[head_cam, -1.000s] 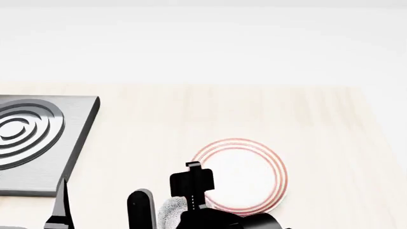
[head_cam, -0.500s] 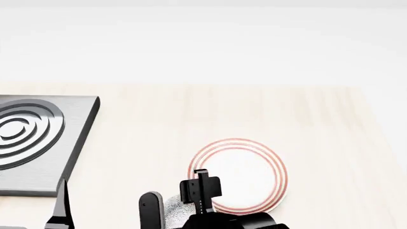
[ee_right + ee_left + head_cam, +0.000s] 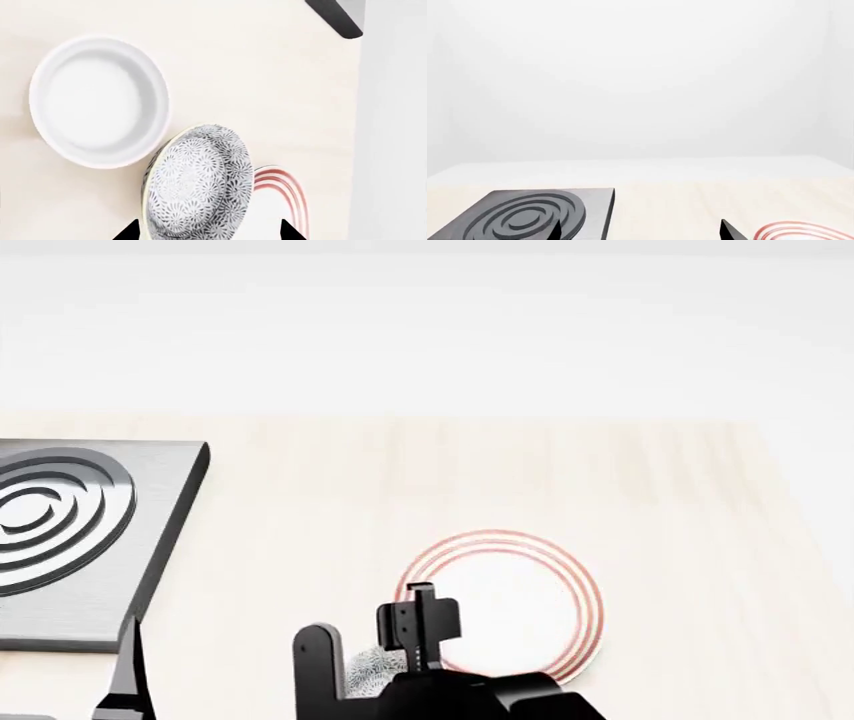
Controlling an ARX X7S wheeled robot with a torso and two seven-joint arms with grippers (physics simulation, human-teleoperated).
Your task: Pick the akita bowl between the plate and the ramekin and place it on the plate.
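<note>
The akita bowl (image 3: pixel 200 182) is grey-and-white speckled and upright, its open inside facing the right wrist camera. It stands on the table under my right gripper (image 3: pixel 208 232), which is open and not holding it. In the head view the bowl (image 3: pixel 371 672) shows only as a speckled patch between the two black fingers (image 3: pixel 316 658) at the bottom edge. The plate (image 3: pixel 534 585), white with red rings, lies just right of the bowl, and its rim (image 3: pixel 287 192) shows beside the bowl. The white ramekin (image 3: pixel 100 100) stands on the bowl's other side. My left gripper (image 3: pixel 640 232) is open and holds nothing.
A grey slab with raised concentric rings (image 3: pixel 54 530) lies at the table's left and also shows under the left gripper (image 3: pixel 534 217). A dark-edged grey corner (image 3: pixel 337 17) shows beyond the ramekin. The light wooden tabletop (image 3: pixel 641 490) stretches behind and right of the plate.
My right gripper has shifted right towards the plate holding nothing. It dipped, then rose a little. The left arm has not moved.
</note>
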